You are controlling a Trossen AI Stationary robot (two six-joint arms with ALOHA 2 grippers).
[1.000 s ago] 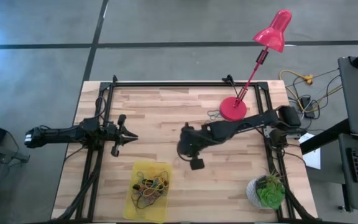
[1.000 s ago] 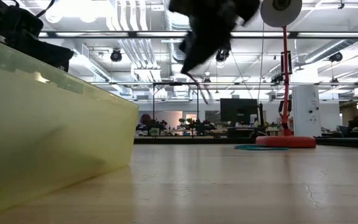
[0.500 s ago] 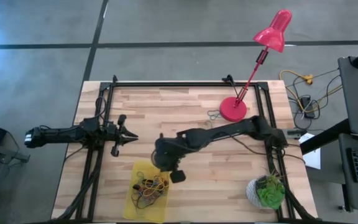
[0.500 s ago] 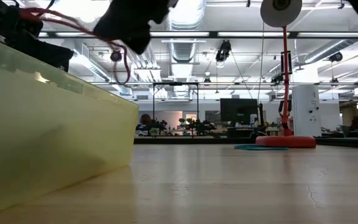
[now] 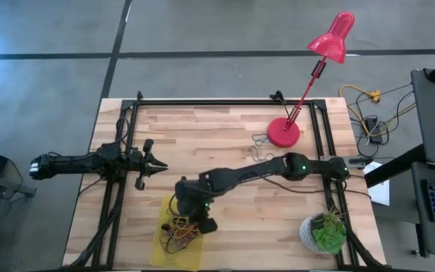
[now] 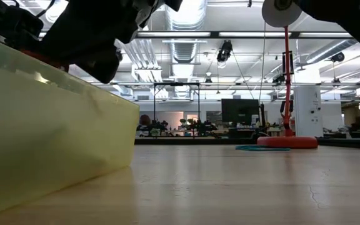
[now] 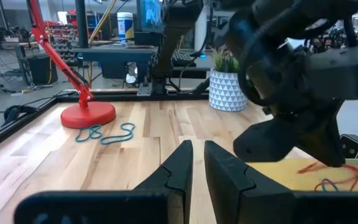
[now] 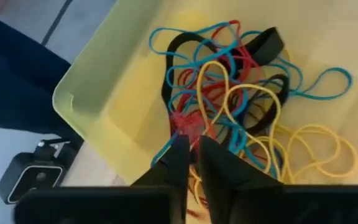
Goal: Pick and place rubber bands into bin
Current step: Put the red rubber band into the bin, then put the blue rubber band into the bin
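The yellow translucent bin (image 5: 165, 221) (image 8: 98, 106) stands near the table's near edge, left of centre. It holds a tangled pile of rubber bands (image 5: 181, 231) (image 8: 253, 106) in yellow, blue, red and black. My right gripper (image 5: 189, 221) (image 8: 192, 142) reaches slanting down over the bin, shut on a red rubber band. Two teal rubber bands (image 5: 260, 140) (image 7: 107, 132) lie flat on the table beside the lamp base. My left gripper (image 5: 159, 166) (image 7: 196, 154) waits level at the table's left, shut and holding nothing. My right gripper pinches a bunched bit of the red rubber band (image 8: 184, 122) between its two fingertips. The fingers slant down from the table's right side. The band trails down into the pile in the bin; whether its lower part rests there I cannot tell.
A red desk lamp stands on its round base (image 5: 283, 133) at the far right. A potted plant (image 5: 325, 233) sits at the near right corner. A small black camera block (image 8: 33, 175) sits outside the bin's corner. Black frame rails (image 5: 112, 204) run along the table's sides.
My right gripper has travelled from the table's middle toward its left and near edge. It has tipped further downward, sunk a little and now hangs over the bin. The red band came along dangling below it and now hangs into the bin.
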